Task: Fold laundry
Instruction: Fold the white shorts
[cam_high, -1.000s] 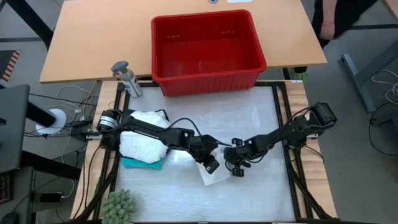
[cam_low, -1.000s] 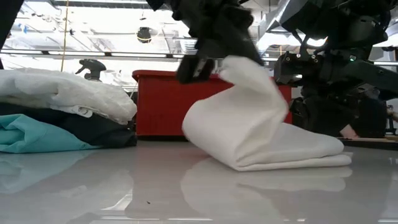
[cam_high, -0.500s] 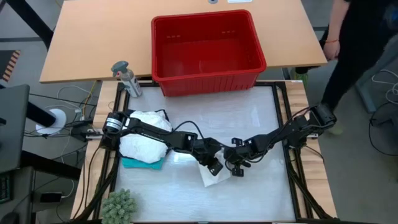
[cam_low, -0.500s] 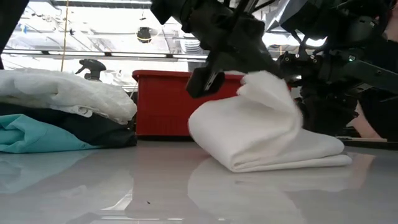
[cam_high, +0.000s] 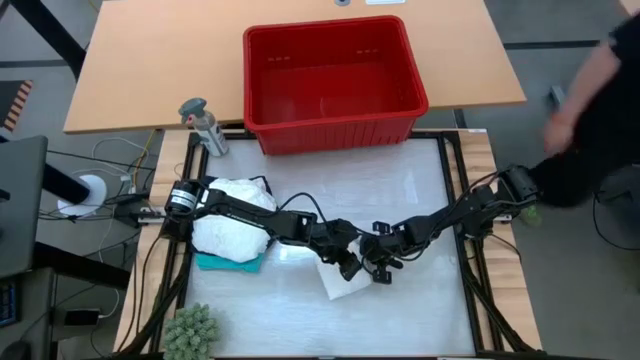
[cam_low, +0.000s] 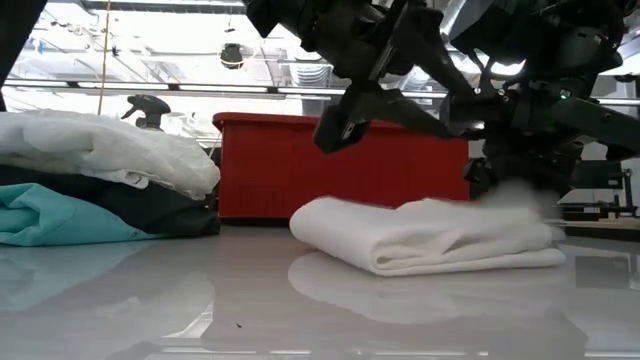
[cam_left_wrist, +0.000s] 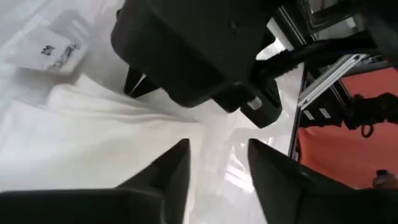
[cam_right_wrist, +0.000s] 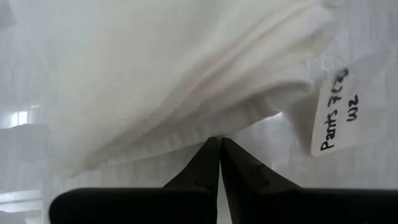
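Your left gripper (cam_high: 349, 266) hovering with fingers apart over the white folded garment (cam_low: 430, 236), right gripper (cam_high: 381, 271) beside it, fingertips pressed together.

Robotics lab, arms bolted to a framed white table (cam_high: 300, 310), cables trailing at nine o'clock, wooden desk (cam_high: 150, 70) at twelve, open ceiling lights beyond
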